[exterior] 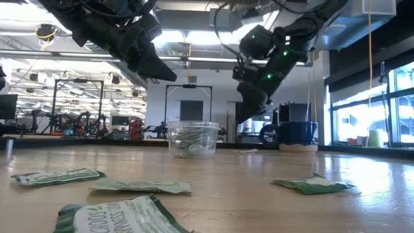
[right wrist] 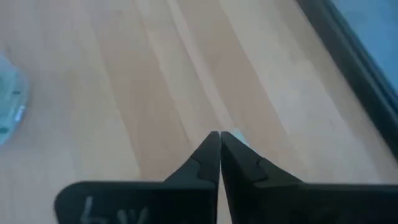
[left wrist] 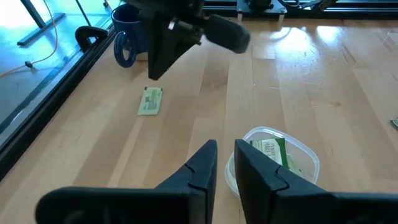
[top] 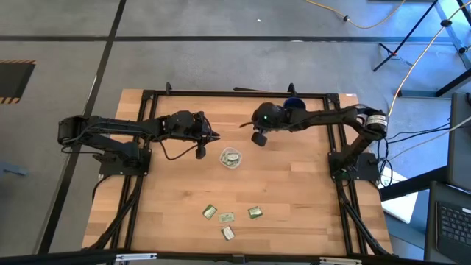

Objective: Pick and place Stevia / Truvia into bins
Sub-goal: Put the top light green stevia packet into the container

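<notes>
The clear plastic cup point(top: 231, 157) stands mid-table with sachets inside; it also shows in the low view point(exterior: 193, 138) and the left wrist view point(left wrist: 273, 158). Several green-and-white sachets point(top: 226, 218) lie flat near the table's near edge. One more sachet point(left wrist: 150, 101) lies flat near the blue mug. My left gripper point(left wrist: 225, 149) hangs above the table just left of the cup, its fingers a narrow gap apart and empty. My right gripper point(right wrist: 219, 135) is shut, raised above that lone sachet, whose pale edge point(right wrist: 235, 137) peeks past its tips.
A dark blue mug point(top: 294, 105) stands at the table's far edge, right of centre; it also shows in the left wrist view point(left wrist: 130, 31). A black frame rail point(top: 235, 93) runs round the wooden table. Bare wood lies between the cup and the near sachets.
</notes>
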Controlling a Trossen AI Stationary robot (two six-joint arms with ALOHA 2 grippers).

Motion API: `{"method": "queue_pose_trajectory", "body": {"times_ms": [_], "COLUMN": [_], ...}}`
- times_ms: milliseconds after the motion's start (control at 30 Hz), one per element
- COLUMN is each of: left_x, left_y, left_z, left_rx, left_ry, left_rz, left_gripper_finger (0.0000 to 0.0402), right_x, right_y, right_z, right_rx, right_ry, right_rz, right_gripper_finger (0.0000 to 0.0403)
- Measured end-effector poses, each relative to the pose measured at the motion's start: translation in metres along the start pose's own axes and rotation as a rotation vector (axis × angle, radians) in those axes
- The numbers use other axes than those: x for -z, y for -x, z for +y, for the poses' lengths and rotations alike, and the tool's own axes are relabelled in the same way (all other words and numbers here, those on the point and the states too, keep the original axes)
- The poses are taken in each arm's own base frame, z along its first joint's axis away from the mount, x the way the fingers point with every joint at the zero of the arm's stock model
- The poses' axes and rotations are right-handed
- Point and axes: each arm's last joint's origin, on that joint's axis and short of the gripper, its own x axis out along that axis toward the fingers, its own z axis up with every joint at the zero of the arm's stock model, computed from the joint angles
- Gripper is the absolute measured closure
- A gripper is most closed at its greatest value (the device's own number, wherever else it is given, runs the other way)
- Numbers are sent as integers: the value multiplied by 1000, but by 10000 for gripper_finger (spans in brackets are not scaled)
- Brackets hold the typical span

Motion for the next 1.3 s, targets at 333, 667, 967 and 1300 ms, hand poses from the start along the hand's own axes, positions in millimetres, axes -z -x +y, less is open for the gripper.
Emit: {"method": "queue_pose_trajectory", "body": {"times_ms": [333, 667, 967, 1300], "left_x": [0, 2, 2, 2], "left_y": [0, 0, 0, 0], "left_z": [0, 0, 0, 0], "left_rx": [0, 1, 1, 1], "left_ry": [1, 2, 2, 2], "left_rz": [1, 17, 18, 18], "left_gripper_finger": [351, 348, 348, 350], "right_x": [13, 25, 32, 34], "right_y": [-24, -45, -56, -60], "right_z": [-28, -26, -26, -27], "right_rx": [-74, -74, -35, -31], "right_ry": [-148, -162, -193, -206], "right_rz": [74, 132, 158, 179], "right_gripper_finger": [300, 307, 348, 368]}}
